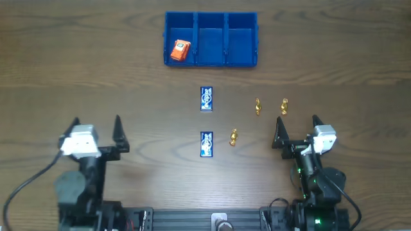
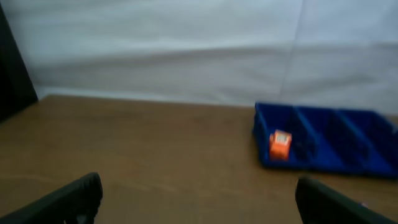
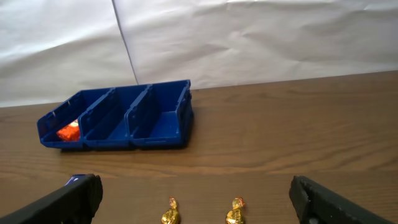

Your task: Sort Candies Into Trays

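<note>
Both arms are parked low near their bases, clear of the candy. The left gripper [image 1: 96,131] and right gripper [image 1: 298,131] both have fingers spread wide with nothing between them, which looks like a ready stance before a pick.

The blue three-compartment tray [image 1: 212,63] sits at the far side of the wooden table [image 1: 96,77]. An orange candy [image 1: 180,51] lies in its left compartment, slightly askew. The middle and right compartments are bare, so probably one kind goes in each.

Unsorted on the table between tray and arms:
- Far blue bar [image 1: 206,99] and near blue bar [image 1: 206,144] lie in line, long axes pointing from the bases toward the tray.
- Gold twist-wraps [image 1: 257,106] and [image 1: 284,106] lie side by side, long axes roughly the same way.
- A third gold one [image 1: 234,136] sits just beside the near bar, a bit tilted.

The gold ones lie nearer the right arm, so they're likely its job.
</note>
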`<action>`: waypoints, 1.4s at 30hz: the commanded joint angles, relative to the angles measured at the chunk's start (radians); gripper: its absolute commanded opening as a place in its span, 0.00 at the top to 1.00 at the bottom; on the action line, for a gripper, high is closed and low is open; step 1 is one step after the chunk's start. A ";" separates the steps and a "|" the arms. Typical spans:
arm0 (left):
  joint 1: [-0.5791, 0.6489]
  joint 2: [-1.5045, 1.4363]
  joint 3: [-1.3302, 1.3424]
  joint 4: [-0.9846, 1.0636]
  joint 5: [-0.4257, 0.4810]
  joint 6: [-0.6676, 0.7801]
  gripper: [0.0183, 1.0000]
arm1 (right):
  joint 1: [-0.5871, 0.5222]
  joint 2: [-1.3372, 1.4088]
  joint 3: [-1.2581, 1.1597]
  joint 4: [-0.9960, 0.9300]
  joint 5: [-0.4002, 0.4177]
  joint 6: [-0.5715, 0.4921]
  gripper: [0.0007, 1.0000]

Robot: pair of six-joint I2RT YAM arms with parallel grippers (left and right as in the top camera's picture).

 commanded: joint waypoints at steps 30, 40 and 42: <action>0.010 -0.077 -0.264 0.131 0.108 0.026 0.00 | -0.003 -0.005 0.000 0.061 -0.017 0.007 0.00; 0.010 -0.077 -0.264 0.131 0.108 0.026 0.00 | -0.002 0.208 0.378 -0.130 -0.267 0.161 0.00; 0.010 -0.077 -0.264 0.131 0.108 0.026 0.00 | -0.002 0.309 0.528 -0.257 -0.307 0.129 0.00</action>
